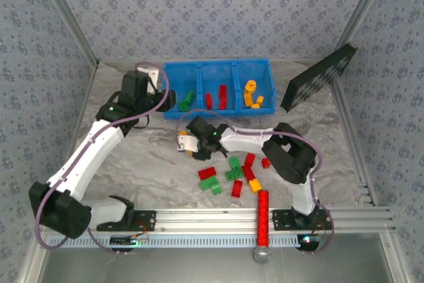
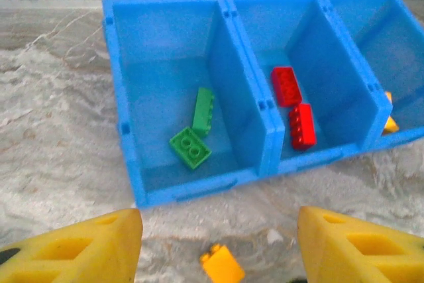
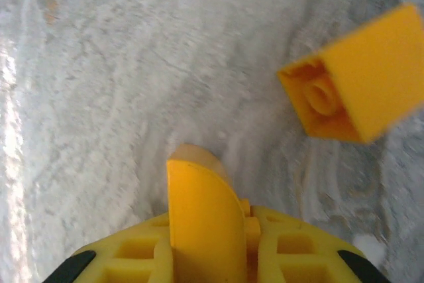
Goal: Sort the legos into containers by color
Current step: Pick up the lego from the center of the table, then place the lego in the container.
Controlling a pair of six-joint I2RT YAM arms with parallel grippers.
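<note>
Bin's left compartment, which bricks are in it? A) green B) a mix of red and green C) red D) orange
A: two green bricks lie in the left compartment of the bin, while the red bricks sit in the middle one.

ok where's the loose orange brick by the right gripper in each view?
top external: orange brick left of centre, beside the right gripper, before the blue bin.
left wrist: bottom centre, before the bin.
right wrist: upper right, past the fingertip.
Landmark: bin, then right gripper.
</note>
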